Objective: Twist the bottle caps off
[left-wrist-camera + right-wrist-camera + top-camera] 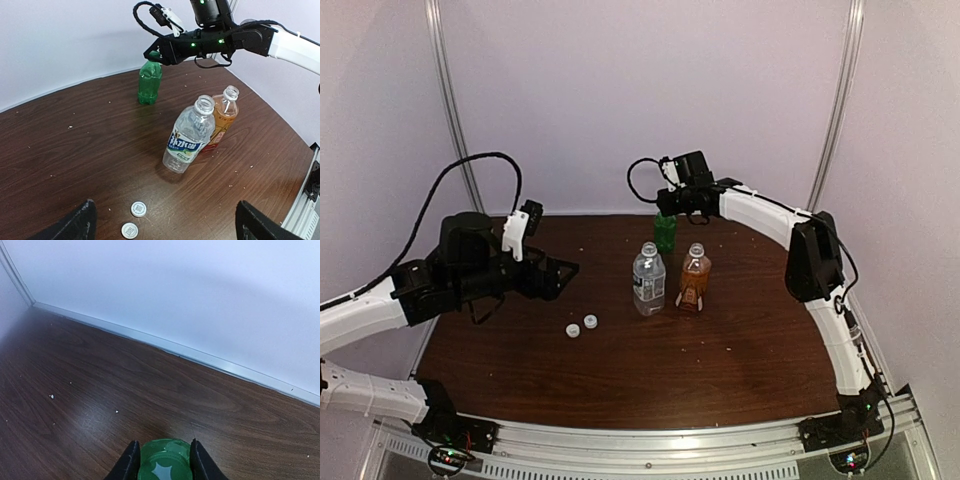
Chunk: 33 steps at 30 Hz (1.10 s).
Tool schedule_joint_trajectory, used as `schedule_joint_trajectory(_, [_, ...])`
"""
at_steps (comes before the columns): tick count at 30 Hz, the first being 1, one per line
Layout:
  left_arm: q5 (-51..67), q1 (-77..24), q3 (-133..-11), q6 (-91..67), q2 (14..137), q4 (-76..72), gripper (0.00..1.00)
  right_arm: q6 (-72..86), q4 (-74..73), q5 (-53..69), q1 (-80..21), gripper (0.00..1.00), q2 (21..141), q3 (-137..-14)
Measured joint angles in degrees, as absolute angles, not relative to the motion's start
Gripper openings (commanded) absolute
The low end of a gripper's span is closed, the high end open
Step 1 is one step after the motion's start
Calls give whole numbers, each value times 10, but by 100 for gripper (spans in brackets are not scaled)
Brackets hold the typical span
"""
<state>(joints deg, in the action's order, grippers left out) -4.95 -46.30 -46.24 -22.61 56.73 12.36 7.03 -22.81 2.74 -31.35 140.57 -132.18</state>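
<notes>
The right pincer (665,210) reaches down at the far side of the table (620,380) and grips the green bottle (665,235) at its top, one finger on each side. The green cap sits between them. The left pincer (165,204) hangs above the wood with its fingers spread wide, holding nothing. Just below it, in the gap between its fingers, lie a white cap (138,208) and a second white cap (130,230), close together and flat. Ahead of it and slightly to its right stand the clear bottle (187,142) and, just beside that, the amber bottle (224,117), both upright with bare open necks. They stand nearer than the right pincer, between the two.
</notes>
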Motion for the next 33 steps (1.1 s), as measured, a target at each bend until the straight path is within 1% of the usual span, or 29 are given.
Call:
schedule_joint_trajectory(8, [-73, -463, -459, -224, 543, 135, 98, 59, -230, 21, -314, 16, 1408, -1328])
schedule_joint_trajectory(15, [-104, -463, -446, -225, 504, 133, 98, 49, -247, 23, -314, 7, 1381, -1319])
schedule_joint_trajectory(18, [-105, -463, -445, -229, 498, 133, 98, 46, -253, 30, -314, 5, 1332, -1298])
schedule_joint_trajectory(22, [-99, -463, -450, -228, 510, 133, 98, 44, -255, 49, -314, 4, 1230, -1276])
schedule_joint_trajectory(27, [-71, -463, -486, -204, 542, 134, 98, 44, -251, 93, -319, 4, 1098, -1235])
schedule_joint_trajectory(33, [-25, -463, -515, -164, 557, 116, 97, 42, -261, 149, -352, 3, 988, -1156])
